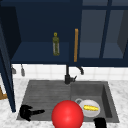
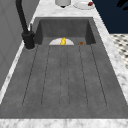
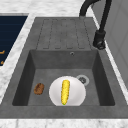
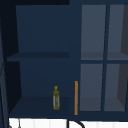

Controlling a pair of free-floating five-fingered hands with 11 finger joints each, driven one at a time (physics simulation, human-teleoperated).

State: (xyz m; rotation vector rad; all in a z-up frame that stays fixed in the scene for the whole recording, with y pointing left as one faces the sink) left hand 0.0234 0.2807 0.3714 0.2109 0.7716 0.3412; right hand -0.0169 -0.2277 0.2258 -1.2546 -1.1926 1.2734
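Wall cabinet [image 1: 40, 30], upper half of front view: left door open, bottle [image 1: 56, 44] upright on lower shelf. Sink [image 1: 45, 92] below; plate [image 1: 90, 109] with corn [image 1: 91, 108] in basin, lower right. Red ball [image 1: 67, 114] at bottom centre, nearer than the sink.

Risk: a hand swinging inward could knock the ball.

Left robot hand [image 1: 28, 112], lower left over the draining area: fingers extended, holding nothing. Right robot hand [image 1: 100, 123], bottom right edge: finger state cannot be read.

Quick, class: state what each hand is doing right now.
Left hand: open, holding nothing, over the sink's draining side.
Right hand: cannot be told.
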